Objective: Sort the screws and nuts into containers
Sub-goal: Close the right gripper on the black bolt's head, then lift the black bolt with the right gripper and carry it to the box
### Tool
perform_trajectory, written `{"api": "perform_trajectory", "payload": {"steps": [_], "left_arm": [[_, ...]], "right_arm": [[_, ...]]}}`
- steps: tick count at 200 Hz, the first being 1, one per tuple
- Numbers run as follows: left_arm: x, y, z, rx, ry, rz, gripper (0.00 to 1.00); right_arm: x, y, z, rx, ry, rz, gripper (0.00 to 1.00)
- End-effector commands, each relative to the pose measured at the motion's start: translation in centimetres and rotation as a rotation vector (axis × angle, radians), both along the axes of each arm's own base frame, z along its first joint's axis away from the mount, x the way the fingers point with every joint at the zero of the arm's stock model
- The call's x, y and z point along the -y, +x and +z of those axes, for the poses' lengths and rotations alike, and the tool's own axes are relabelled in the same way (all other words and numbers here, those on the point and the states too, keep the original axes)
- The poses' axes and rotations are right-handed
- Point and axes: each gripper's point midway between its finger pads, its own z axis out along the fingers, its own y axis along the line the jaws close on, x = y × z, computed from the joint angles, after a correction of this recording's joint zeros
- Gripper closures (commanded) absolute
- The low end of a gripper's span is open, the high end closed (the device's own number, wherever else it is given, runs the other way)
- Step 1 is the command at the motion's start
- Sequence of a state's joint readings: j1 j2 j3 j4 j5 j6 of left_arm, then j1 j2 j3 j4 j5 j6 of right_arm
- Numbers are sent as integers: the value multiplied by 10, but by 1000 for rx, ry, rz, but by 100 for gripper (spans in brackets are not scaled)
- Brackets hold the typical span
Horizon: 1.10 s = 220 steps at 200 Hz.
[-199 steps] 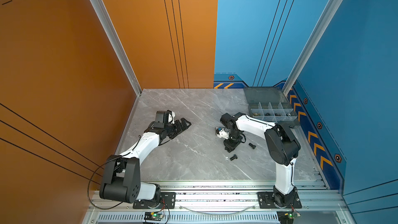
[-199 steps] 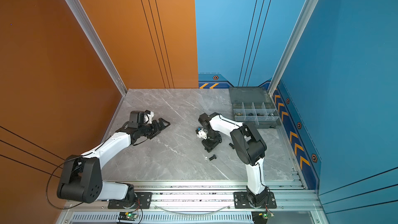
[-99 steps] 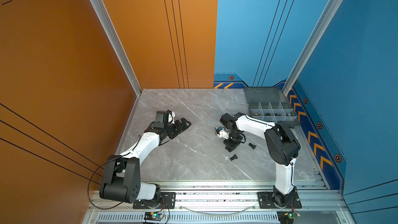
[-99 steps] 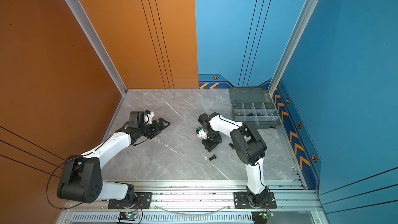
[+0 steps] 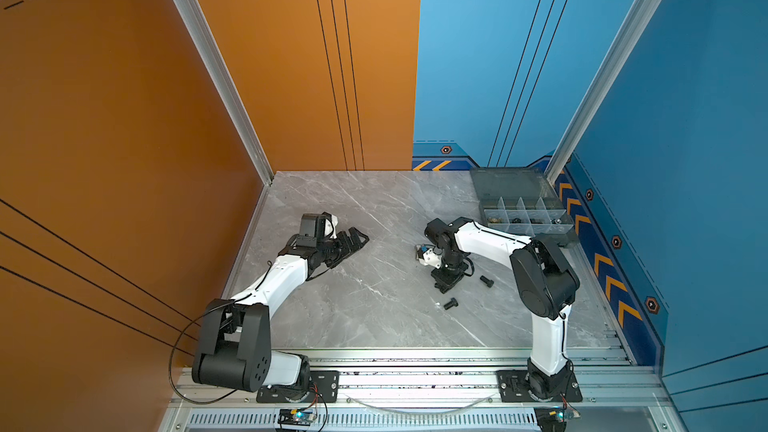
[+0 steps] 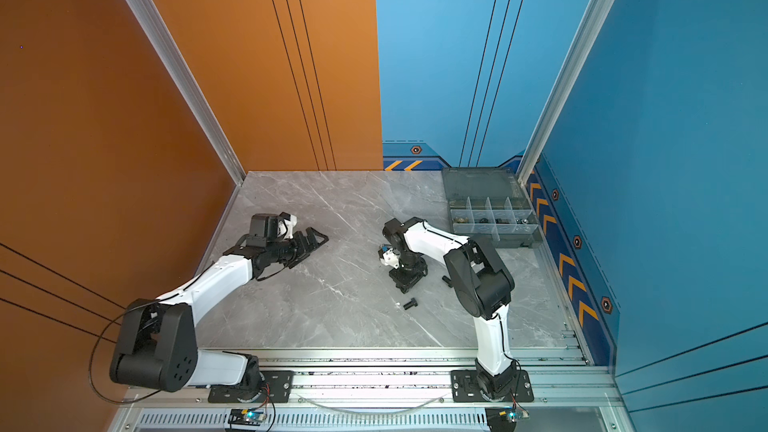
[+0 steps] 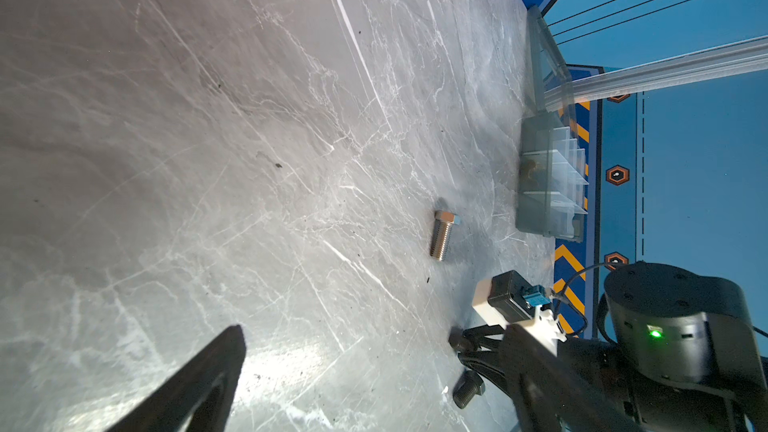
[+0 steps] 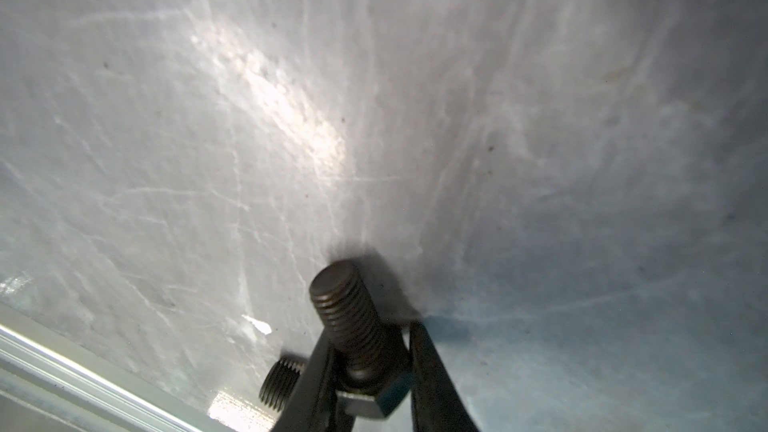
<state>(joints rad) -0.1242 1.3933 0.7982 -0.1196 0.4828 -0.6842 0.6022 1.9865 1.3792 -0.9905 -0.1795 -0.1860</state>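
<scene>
We angle our right gripper [image 8: 372, 330] down, pinching a stubby black hex-head bolt [image 8: 343, 309]; our left gripper [image 5: 358, 237] stretches forward low, jaws spread.

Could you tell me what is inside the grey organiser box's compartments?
The organiser box holds brass-coloured pieces in its left-end compartment and dark pieces beside them; tinted walls and dividers hide the rest.

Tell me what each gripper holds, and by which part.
Right gripper pinches a black bolt by its hex head; left gripper holds nothing.
</scene>
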Motion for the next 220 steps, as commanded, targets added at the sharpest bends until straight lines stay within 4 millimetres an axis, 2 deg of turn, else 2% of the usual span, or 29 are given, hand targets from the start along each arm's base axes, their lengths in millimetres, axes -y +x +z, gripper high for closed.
{"api": "perform_trajectory", "payload": {"steps": [1, 37, 67, 90, 121, 166, 196, 220], "left_arm": [[-2, -1, 1, 17, -6, -11, 2], [-2, -1, -1, 16, -8, -10, 2], [-3, -2, -4, 10, -11, -9, 2], [-4, -2, -4, 11, -13, -6, 2], [-5, -2, -2, 17, -15, -4, 2], [-5, -1, -2, 17, -19, -5, 2], [-5, -1, -3, 16, -19, -2, 2], [-5, -1, -2, 16, -20, -2, 2]], "right_arm": [[4, 1, 10, 5, -6, -26, 97], [1, 9, 23, 36, 29, -43, 99], [-1, 20, 41, 76, 102, -75, 100], [7, 31, 57, 126, 136, -117, 100], [40, 58, 84, 212, 165, -239, 100], [110, 98, 114, 328, 154, -460, 100], [148, 122, 124, 371, 141, -587, 100], [173, 141, 122, 390, 98, -667, 100]]}}
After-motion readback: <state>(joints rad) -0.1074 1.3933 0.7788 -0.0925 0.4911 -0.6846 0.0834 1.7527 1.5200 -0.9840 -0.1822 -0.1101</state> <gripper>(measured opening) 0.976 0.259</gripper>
